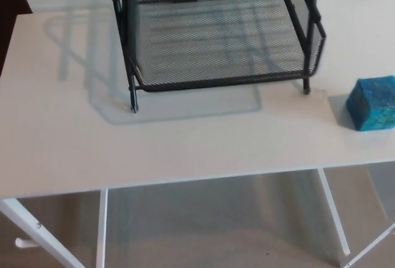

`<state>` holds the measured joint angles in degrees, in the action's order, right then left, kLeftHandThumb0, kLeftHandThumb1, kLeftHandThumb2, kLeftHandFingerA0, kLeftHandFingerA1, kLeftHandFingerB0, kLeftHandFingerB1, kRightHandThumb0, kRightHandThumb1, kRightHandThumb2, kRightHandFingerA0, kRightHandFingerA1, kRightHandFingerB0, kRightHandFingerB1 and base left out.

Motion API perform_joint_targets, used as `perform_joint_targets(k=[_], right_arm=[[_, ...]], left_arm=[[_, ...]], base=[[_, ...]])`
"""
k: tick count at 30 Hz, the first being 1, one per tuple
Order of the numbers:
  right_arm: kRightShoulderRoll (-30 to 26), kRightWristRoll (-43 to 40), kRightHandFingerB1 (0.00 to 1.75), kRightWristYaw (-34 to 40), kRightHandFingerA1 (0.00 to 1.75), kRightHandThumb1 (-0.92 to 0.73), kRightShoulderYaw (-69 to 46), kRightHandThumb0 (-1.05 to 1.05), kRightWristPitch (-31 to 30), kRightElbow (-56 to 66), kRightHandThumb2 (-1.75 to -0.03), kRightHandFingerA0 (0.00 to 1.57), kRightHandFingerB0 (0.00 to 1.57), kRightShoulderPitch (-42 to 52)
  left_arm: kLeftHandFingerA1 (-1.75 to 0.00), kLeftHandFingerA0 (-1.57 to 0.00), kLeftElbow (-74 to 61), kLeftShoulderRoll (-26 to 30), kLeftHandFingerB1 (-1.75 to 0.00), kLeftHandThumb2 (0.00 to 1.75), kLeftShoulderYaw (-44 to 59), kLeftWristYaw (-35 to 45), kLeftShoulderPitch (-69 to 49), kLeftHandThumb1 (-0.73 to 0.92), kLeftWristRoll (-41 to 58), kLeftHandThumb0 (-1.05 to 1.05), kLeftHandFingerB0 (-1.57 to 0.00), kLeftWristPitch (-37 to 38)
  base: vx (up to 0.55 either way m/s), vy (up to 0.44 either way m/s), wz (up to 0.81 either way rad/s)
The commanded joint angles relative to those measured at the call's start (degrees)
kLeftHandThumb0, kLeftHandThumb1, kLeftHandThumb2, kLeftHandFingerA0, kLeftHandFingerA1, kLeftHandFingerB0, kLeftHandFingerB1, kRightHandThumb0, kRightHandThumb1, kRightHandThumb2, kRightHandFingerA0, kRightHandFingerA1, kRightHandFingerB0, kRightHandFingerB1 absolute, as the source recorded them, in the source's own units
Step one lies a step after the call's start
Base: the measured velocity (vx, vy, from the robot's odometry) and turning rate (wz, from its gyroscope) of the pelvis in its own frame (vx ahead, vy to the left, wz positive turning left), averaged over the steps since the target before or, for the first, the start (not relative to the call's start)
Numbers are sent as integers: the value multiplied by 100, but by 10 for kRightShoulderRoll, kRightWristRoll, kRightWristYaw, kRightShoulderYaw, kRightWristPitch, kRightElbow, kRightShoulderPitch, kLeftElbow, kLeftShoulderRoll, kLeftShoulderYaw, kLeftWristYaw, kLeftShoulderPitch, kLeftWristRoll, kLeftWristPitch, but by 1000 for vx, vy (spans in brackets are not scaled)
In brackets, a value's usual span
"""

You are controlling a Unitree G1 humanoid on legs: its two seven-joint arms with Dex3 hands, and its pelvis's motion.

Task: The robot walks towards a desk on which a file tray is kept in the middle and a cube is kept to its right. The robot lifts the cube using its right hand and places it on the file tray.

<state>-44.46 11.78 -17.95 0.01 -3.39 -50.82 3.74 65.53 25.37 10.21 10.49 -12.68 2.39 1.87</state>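
Nearest to us, under the front edge, we see the white legs and the floor between them. Looking down this steeply, we judge that the walk is not yet done and that we stand a little short of the tabletop.

Neither our left nor our right hand shows in the head view, so we cannot tell whether either is wide or narrow. We can only say that nothing is being reached for within the picture.

A little further in, at the far right, the cube sits flat on the tabletop. It is blue and mottled, partly cut by the picture's edge, and well apart from the tray. It looks untouched, so the lift has not begun.

Furthest off, in the middle, stands the tray, black wire mesh on thin feet. Its lower shelf is open toward us and holds nothing that we can see. A small dark thing at its back is too unclear to name.

By our judgement not even the approach is finished. Reaching with the right hand, grasping, lifting and setting the cube on the tray all remain.
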Motion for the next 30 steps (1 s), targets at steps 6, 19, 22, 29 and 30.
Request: perform_joint_targets(k=[6, 19, 22, 29, 30], right_arm=[[12, -57, 47, -35, 51, -45, -56, -30, 5, -56, -96, 3, 0, -31], [13, -55, 43, -31, 68, -45, -78, -42, -11, -46, -92, 66, 0, -47], [8, -73, 37, -37, 54, -53, -94, -55, 23, -27, -77, 37, 11, -18], [3, -36, 44, -18, 72, -46, -62, -43, -20, 4, -93, 72, 2, -7], [2, -37, 44, -18, 72, -46, -62, -43, -23, 6, -93, 72, 2, -8]], left_arm=[[-85, -32, 2, 12, -77, 73, 9, 4, 8, 66, 7, -79, -30, 13], [-73, -28, 23, 17, -70, 105, 23, 19, 35, 51, 14, -83, -26, 21], [-73, -26, -7, 9, -67, 106, 50, 22, 29, 50, 36, -78, -19, -1], [-76, -37, -2, 12, -64, 106, 65, 11, 34, 53, 35, -79, -14, 2], [-76, -37, -3, 11, -64, 106, 65, 11, 36, 53, 34, -79, -14, 1]], base=[[148, 113, 1], [46, -161, 3], [12, 18, -3], [36, 158, -8], [91, 315, -11]])
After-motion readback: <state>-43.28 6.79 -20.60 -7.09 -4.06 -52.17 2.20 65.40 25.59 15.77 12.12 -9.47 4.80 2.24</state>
